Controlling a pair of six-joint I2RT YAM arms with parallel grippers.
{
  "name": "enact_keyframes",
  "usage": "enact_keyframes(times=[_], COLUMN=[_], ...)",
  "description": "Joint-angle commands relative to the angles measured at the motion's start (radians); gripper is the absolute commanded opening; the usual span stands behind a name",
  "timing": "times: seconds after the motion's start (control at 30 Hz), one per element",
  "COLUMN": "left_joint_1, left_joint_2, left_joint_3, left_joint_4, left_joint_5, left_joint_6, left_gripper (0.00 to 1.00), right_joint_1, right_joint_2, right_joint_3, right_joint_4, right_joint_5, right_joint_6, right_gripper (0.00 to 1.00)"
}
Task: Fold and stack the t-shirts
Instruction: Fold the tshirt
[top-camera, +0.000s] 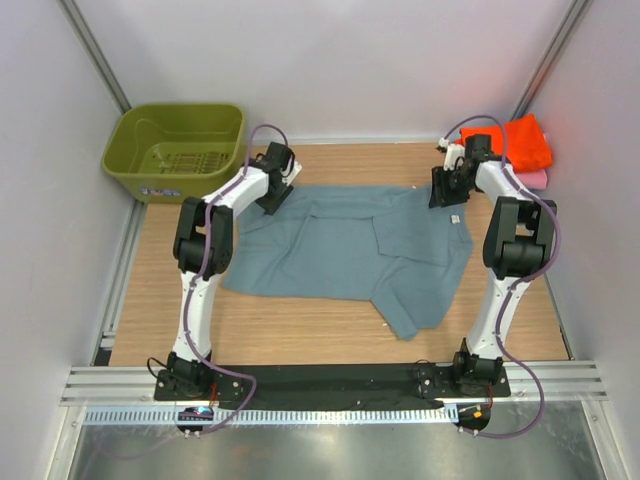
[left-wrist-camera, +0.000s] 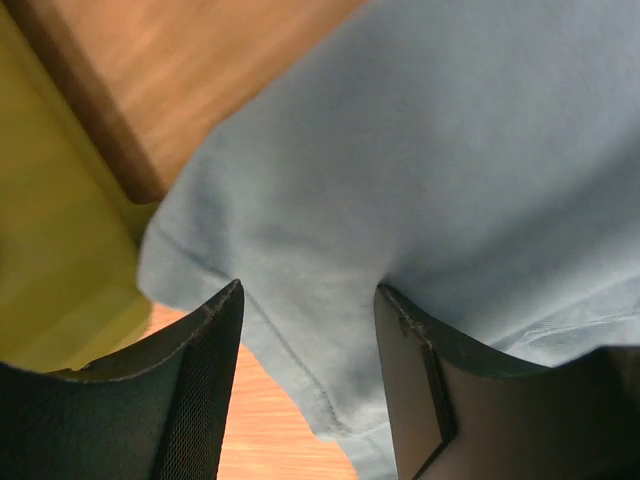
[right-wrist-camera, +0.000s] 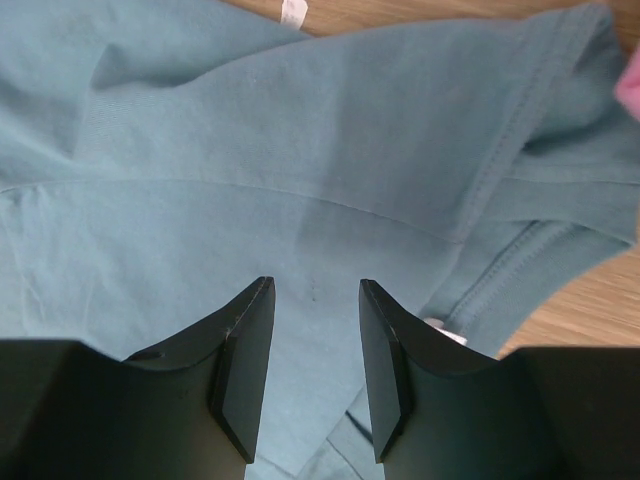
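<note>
A large dusty blue-grey t-shirt (top-camera: 350, 250) lies spread and partly folded on the wooden table. My left gripper (top-camera: 277, 192) hovers over its far left corner; its jaws (left-wrist-camera: 310, 300) stand open above the hemmed edge of the blue-grey t-shirt (left-wrist-camera: 420, 170). My right gripper (top-camera: 447, 190) sits at the shirt's far right corner, open (right-wrist-camera: 315, 295) over the blue-grey t-shirt (right-wrist-camera: 300, 170), nothing pinched. A folded orange t-shirt (top-camera: 520, 142) lies on a pink t-shirt (top-camera: 536, 178) at the far right.
An olive-green plastic basket (top-camera: 178, 150) stands at the far left corner, and its wall (left-wrist-camera: 50, 250) is close to my left gripper. A white label (top-camera: 455, 219) shows on the shirt's right edge. Grey walls enclose the table on three sides.
</note>
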Motion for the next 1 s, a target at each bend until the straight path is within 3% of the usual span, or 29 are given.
enact_keyframes(times=[0.0, 0.37, 0.97], left_joint_1=[0.016, 0.041, 0.013], left_joint_2=[0.030, 0.108, 0.205], left_joint_3=[0.072, 0.148, 0.273], left_joint_4=[-0.042, -0.071, -0.087], left_joint_5=[0.006, 0.010, 0.007], left_joint_6=[-0.023, -0.008, -0.029], left_gripper=[0.57, 0.56, 0.56], right_joint_1=[0.013, -0.029, -0.069], right_joint_2=[0.024, 0.107, 0.205], right_joint_3=[0.028, 0.054, 0.150], right_joint_4=[0.008, -0.039, -0.050], right_joint_5=[0.044, 0.171, 0.213], right_joint_6=[0.000, -0.054, -0.095], right_gripper=[0.46, 0.46, 0.46])
